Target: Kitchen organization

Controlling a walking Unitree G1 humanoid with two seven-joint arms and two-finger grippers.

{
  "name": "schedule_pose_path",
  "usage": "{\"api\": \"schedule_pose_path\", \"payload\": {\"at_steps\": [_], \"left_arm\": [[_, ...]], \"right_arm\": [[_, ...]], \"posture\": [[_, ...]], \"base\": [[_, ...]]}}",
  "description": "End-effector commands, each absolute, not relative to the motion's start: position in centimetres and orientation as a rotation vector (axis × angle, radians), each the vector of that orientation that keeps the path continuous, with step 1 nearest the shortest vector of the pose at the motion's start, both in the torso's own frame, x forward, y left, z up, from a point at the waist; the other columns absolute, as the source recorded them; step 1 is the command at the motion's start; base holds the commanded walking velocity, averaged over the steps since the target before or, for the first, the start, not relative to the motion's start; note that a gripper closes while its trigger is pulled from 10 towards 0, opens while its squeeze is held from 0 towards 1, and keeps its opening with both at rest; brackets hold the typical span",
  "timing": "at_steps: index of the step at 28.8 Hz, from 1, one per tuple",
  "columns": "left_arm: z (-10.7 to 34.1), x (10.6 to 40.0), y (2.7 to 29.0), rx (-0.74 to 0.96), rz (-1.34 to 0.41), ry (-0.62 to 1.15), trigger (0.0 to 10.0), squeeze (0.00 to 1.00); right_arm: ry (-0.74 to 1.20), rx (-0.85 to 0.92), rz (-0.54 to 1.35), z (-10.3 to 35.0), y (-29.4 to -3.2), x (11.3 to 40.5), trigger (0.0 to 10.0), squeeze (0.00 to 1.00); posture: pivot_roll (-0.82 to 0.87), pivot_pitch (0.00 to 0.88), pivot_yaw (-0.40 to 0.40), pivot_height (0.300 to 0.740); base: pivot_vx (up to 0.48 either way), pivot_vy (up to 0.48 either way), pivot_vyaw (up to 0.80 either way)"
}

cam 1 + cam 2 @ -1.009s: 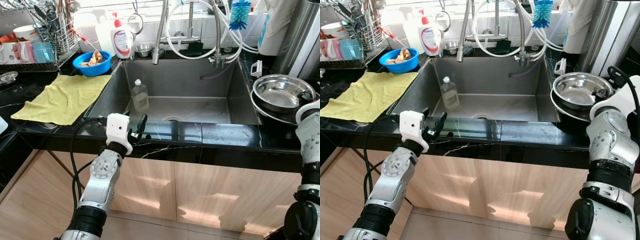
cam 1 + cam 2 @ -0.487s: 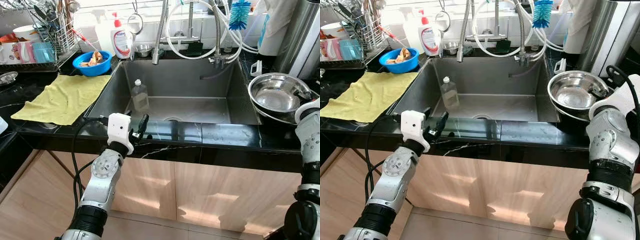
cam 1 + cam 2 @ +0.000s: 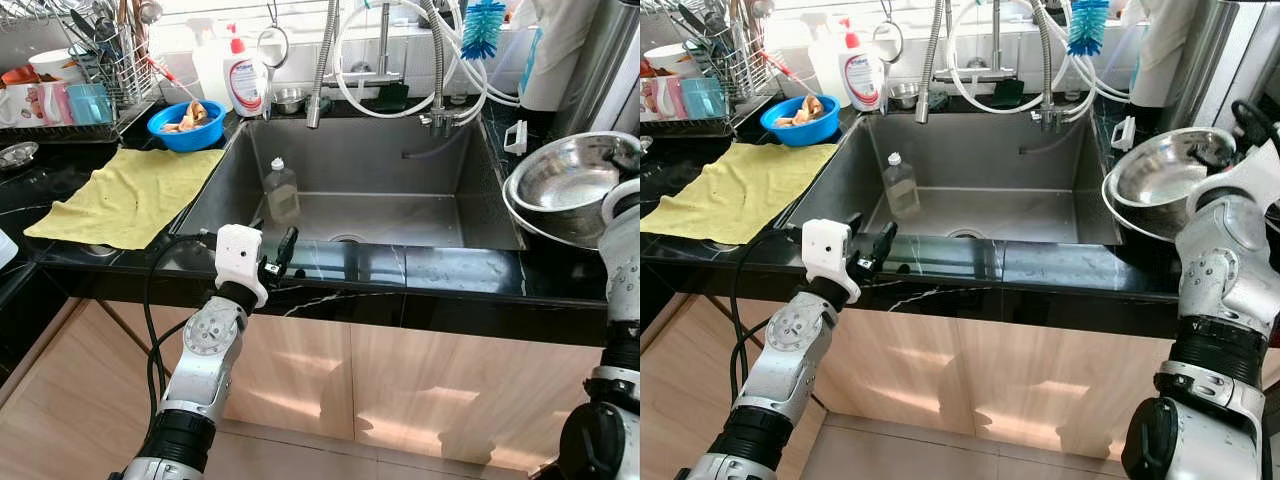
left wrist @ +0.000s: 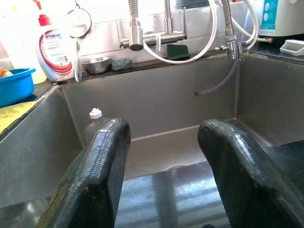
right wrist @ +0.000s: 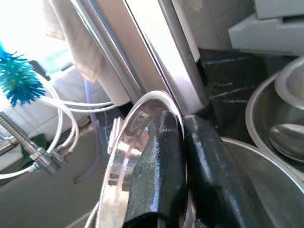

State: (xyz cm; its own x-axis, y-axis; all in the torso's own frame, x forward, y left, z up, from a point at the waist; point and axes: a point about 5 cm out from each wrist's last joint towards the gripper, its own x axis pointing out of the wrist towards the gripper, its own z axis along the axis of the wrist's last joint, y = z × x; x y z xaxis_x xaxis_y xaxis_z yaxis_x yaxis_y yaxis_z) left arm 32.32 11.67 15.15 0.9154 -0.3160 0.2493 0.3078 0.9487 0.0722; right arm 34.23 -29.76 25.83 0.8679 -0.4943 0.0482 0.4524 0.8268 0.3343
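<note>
Jaws astride steel bowl [image 3: 1160, 175] rim

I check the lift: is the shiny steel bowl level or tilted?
Tilted: the shiny steel bowl opens toward the sink, its rim pinched by the right gripper.

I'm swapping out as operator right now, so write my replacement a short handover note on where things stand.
Right end effector: shut on the rim of the steel bowl, holding it tilted above the counter right of the sink.
Left end effector: open, idle at the sink's front edge.
A plastic bottle stands in the sink.
Done: bowl gripped and lifted.
Left: set the bowl down somewhere; bottle untouched.
</note>
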Motion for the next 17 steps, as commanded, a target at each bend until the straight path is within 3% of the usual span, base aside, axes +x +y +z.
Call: {"api": "schedule_pose_path", "payload": {"at_steps": [1, 10, 11, 12, 13, 17], "left_arm": [[15.4, 32.6, 11.8, 0.041, -0.314, -0.264, 10.0, 0.00], [15.4, 32.6, 11.8, 0.038, -0.301, -0.270, 10.0, 0.00], [15.4, 32.6, 11.8, 0.037, -0.299, -0.271, 10.0, 0.00], [15.4, 32.6, 11.8, 0.037, -0.299, -0.271, 10.0, 0.00], [15.4, 32.6, 11.8, 0.037, -0.298, -0.271, 10.0, 0.00], [15.4, 32.6, 11.9, 0.035, -0.290, -0.273, 10.0, 0.00]], "right_arm": [[-0.237, 0.311, -0.459, 28.2, -28.7, 34.3, 0.0, 0.00], [-0.321, 0.282, -0.313, 30.1, -26.6, 35.3, 0.0, 0.00], [-0.304, 0.209, -0.208, 30.1, -25.2, 35.9, 3.9, 0.00], [-0.304, 0.209, -0.208, 30.1, -25.2, 35.9, 3.9, 0.00], [-0.280, 0.106, -0.092, 29.8, -23.4, 36.6, 10.0, 0.00], [-0.219, 0.054, 0.086, 28.1, -20.3, 37.6, 10.0, 0.00]], "posture": [[-0.14, 0.000, 0.096, 0.740], [-0.14, 0.000, 0.092, 0.740], [-0.14, 0.000, 0.091, 0.740], [-0.14, 0.000, 0.091, 0.740], [-0.14, 0.000, 0.089, 0.740], [-0.13, 0.000, 0.083, 0.740]], "base": [[0.000, 0.000, 0.00], [0.000, 0.000, 0.00], [0.000, 0.000, 0.00], [0.000, 0.000, 0.00], [0.000, 0.000, 0.00], [0.000, 0.000, 0.00]]}}
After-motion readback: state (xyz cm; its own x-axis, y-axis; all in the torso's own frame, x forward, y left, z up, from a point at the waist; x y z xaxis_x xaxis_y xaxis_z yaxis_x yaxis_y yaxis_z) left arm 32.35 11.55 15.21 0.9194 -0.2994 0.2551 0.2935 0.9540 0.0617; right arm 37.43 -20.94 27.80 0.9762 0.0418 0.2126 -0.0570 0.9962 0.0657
